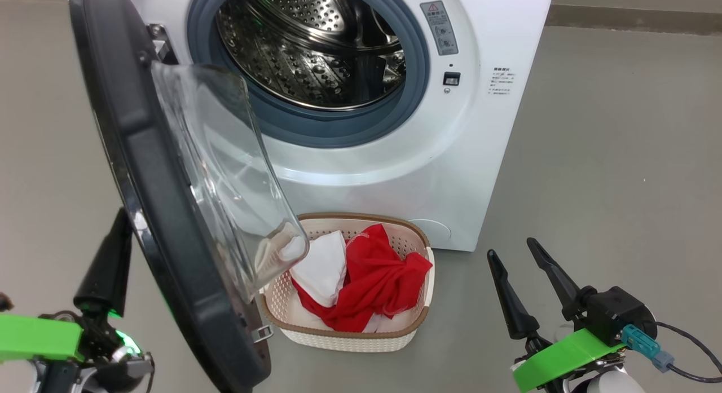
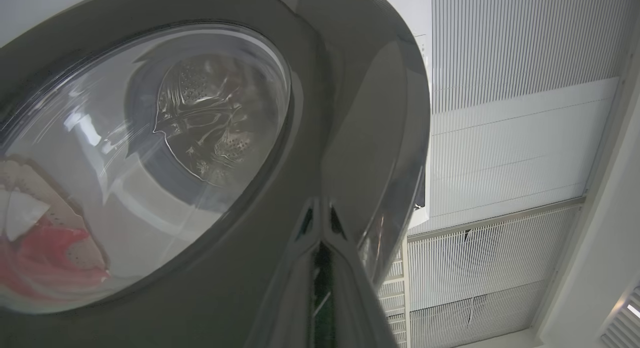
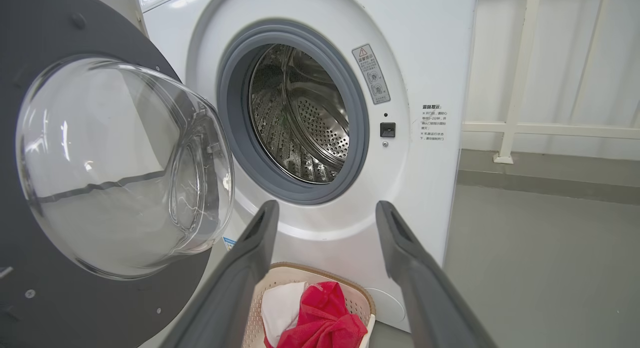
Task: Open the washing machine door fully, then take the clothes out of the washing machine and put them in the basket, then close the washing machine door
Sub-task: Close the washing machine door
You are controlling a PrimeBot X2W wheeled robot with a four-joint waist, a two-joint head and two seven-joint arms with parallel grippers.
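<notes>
The washing machine [image 1: 479, 128] [image 3: 420, 63] stands with its door [image 1: 141, 156] [image 3: 75, 38] swung out toward me on the left, glass bowl [image 1: 225, 173] facing the opening. The steel drum [image 1: 316, 49] [image 3: 300, 118] shows bare metal. On the floor before the machine, the basket [image 1: 338, 339] [image 3: 300, 266] holds the clothes [image 1: 378, 280] [image 3: 320, 323], red fabric with a white piece [image 1: 321, 269]. My left gripper [image 1: 120, 218] [image 2: 320, 238] is shut, tips against the door's glossy outer rim [image 2: 350, 113]. Right of the basket, my right gripper [image 1: 510, 247] [image 3: 326, 205] is open and holds nothing.
Grey floor [image 1: 620, 156] stretches to the right of the machine. A white railing [image 3: 520, 78] stands behind it on the right. A slatted wall [image 2: 500, 138] shows past the door's edge. A cable [image 1: 688, 353] trails from my right wrist.
</notes>
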